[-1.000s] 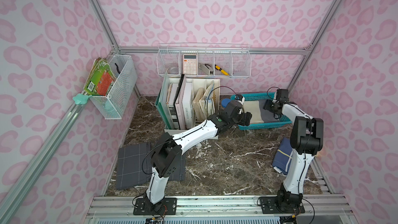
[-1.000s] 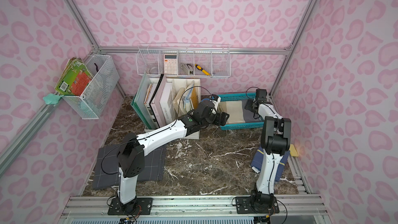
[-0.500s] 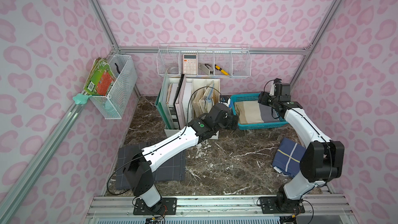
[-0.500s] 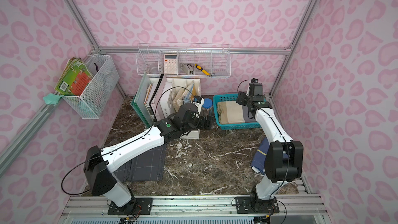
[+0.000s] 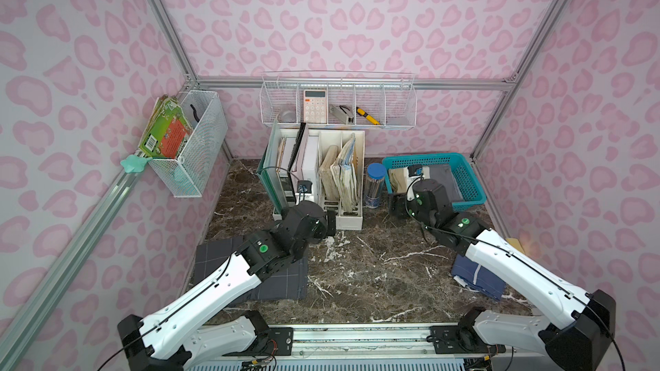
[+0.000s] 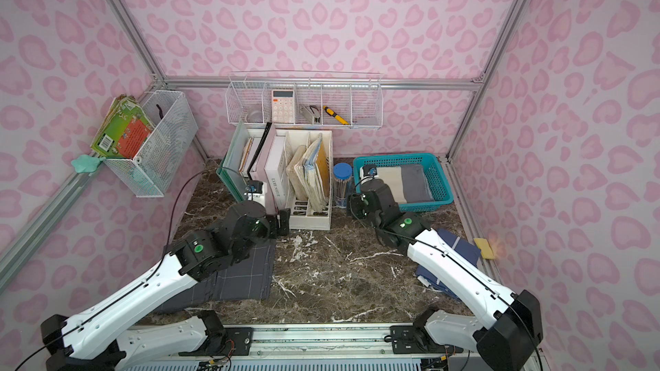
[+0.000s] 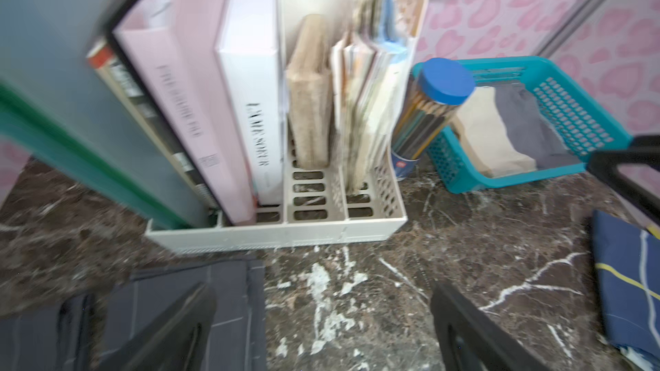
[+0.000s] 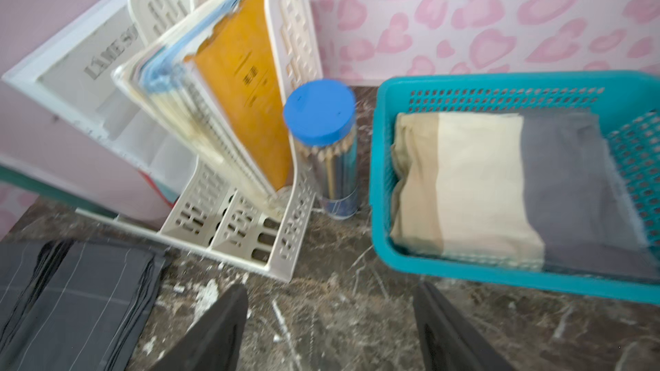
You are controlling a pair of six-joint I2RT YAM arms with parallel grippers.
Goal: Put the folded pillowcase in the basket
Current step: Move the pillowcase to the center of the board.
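Basket: teal, at the table's far right corner, just beside a blue-capped pencil tube.
Pillowcase: folded, banded beige, cream and grey, lay flat inside the basket.
Left gripper: jaws stood wide with nothing between them, over the table in front of a file rack.
Right gripper: jaws stood apart and empty, near the basket's front corner.
Right wrist view: showed the pillowcase whole; in a top view the arm hid part of it.
Left wrist view: blurred; a navy cloth lay at the right.
Top views: white wire baskets hung on the walls, one holding a calculator.
Surface: dark marble table, white-veined; a dark grid cloth lay at the left.
Room: pink-spotted walls.
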